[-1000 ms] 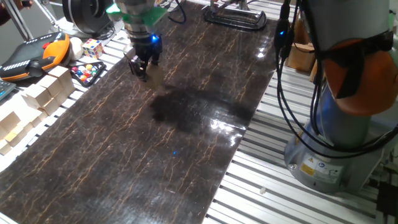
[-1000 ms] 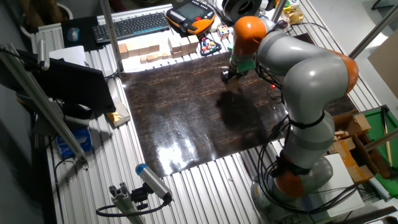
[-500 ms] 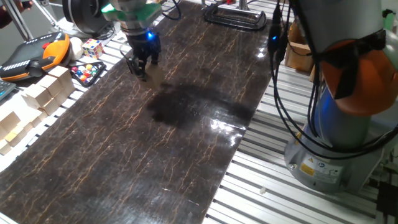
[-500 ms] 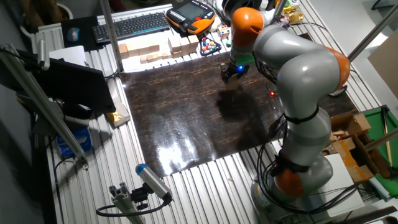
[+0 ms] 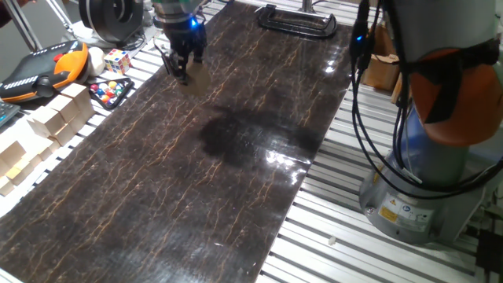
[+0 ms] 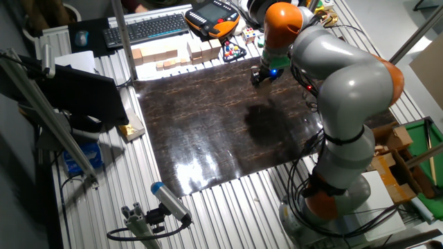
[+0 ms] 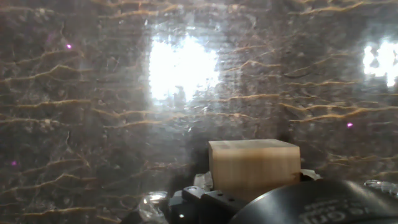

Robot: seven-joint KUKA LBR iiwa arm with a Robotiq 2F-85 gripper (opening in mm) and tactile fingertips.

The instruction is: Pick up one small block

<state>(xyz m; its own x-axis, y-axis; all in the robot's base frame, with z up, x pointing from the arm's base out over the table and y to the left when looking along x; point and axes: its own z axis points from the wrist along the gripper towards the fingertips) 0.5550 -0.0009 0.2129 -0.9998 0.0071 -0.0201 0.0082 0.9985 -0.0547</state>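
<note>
The small block (image 5: 196,79) is a plain light-tan wooden cube held in my gripper (image 5: 183,72), which is shut on it a little above the dark marbled tabletop (image 5: 236,173) at its far left part. In the hand view the block (image 7: 252,165) fills the lower middle, with the dark gripper body just below it and the tabletop (image 7: 124,93) behind. In the other fixed view my gripper (image 6: 258,77) hangs over the far edge of the dark top; the block is too small to make out there.
Larger pale wooden blocks (image 5: 49,118) are grouped left of the dark top, and show near the keyboard (image 6: 145,28) too. A multicoloured puzzle cube (image 5: 117,60), a tray of coloured balls (image 5: 108,91), an orange pendant (image 5: 43,69) and a black clamp (image 5: 299,20) lie nearby. The arm's base (image 5: 424,181) stands right.
My gripper has moved up and toward the far end of the table with the block in it.
</note>
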